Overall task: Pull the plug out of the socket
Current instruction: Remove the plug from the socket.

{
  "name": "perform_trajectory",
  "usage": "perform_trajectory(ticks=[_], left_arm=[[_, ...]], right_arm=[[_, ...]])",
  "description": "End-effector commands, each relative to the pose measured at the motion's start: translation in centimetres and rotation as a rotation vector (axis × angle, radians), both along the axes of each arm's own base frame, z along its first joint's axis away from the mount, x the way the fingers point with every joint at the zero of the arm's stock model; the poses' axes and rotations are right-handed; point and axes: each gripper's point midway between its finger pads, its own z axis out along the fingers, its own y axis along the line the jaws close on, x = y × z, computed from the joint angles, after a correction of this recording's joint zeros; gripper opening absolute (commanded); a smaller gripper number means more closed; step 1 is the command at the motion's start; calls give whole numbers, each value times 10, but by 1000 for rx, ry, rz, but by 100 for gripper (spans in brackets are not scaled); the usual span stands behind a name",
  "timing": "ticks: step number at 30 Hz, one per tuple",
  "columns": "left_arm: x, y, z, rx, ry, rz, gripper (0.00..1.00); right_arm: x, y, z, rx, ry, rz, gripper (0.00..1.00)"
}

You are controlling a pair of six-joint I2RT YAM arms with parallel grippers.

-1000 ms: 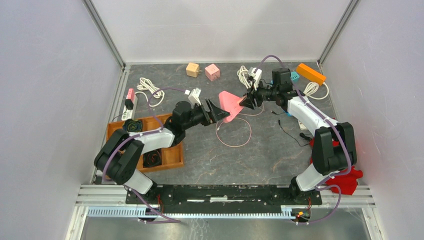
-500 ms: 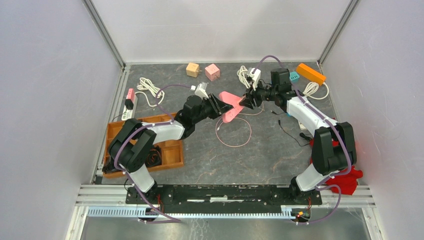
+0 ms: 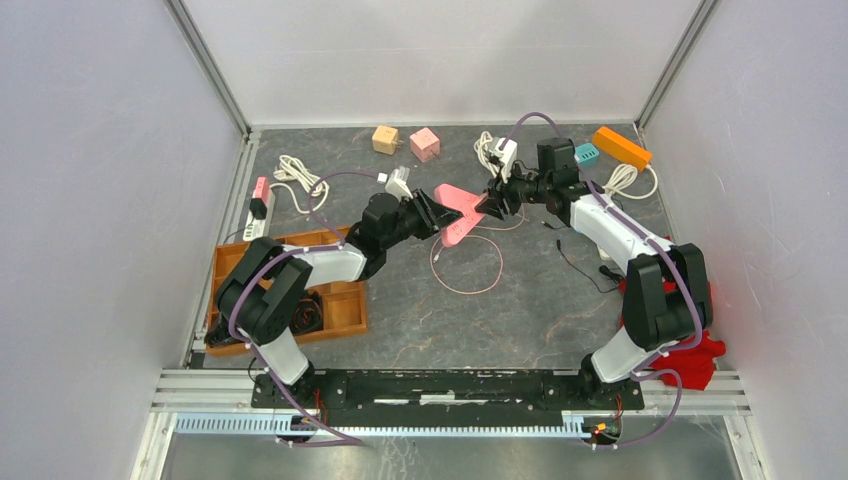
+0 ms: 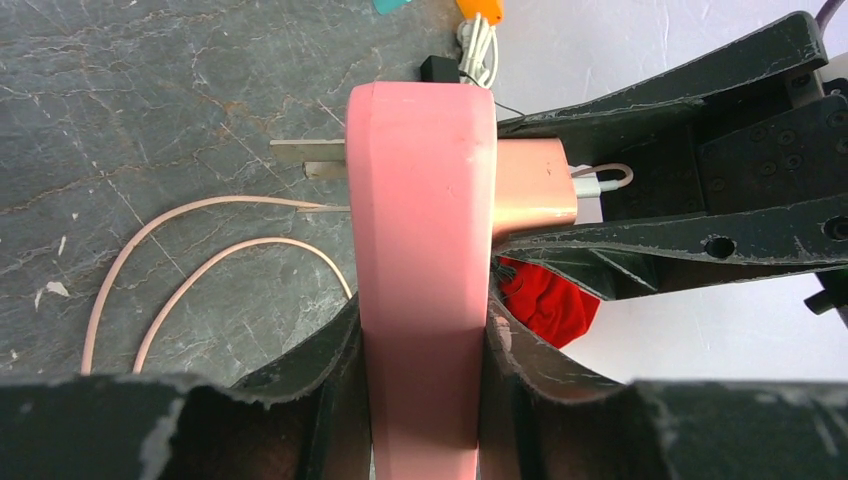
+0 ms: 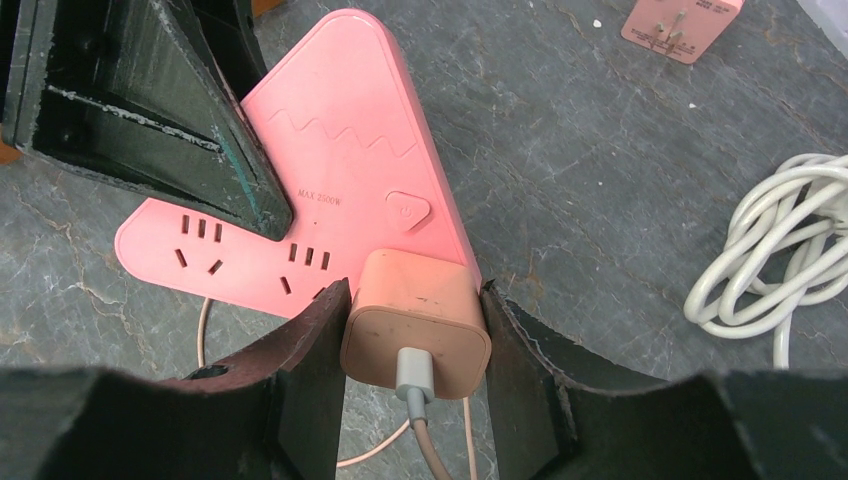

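Right now my left hand [image 3: 437, 214] is closed narrow on the pink socket [image 5: 345, 150], one finger pressed flat against each broad face. From my left wrist I see the socket edge-on, running straight up between the fingers. My right hand [image 3: 495, 203] comes in from the socket's opposite side and is clamped on the plug [image 5: 415, 325], a finger on each of its side walls. The plug is a rounded pink block seated on the socket's face, just beside the power button, its body flush against that face with no gap I can make out. A grey connector [image 5: 413, 372] sits in the plug's back, toward my right wrist. Both hands meet at the socket, their fingertips close but apart. I hold the socket tilted over the table [image 3: 400, 300]; I cannot tell whether any corner touches it. A thin pink cable [image 4: 230, 200] loops on the table below the socket. A coiled white cord [image 5: 770, 250] lies well beyond the socket, on my right hand's side.
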Motion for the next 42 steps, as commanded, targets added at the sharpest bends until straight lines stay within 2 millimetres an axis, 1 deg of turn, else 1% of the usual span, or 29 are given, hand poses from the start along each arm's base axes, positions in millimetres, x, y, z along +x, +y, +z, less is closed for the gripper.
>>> perform_trajectory(ticks=[1, 7, 17, 23, 42], left_arm=[[30, 53, -30, 62, 65, 203, 2], [30, 65, -41, 76, 83, 222, 2], [32, 71, -51, 130, 82, 229, 2], [33, 75, -53, 176, 63, 229, 2], [35, 94, -58, 298, 42, 287, 2]], right_arm=[[-2, 3, 38, 54, -103, 34, 0], [-4, 3, 39, 59, -110, 38, 0], [-4, 3, 39, 62, -111, 38, 0], [-4, 4, 39, 63, -111, 41, 0], [-8, 5, 45, 86, -122, 53, 0]])
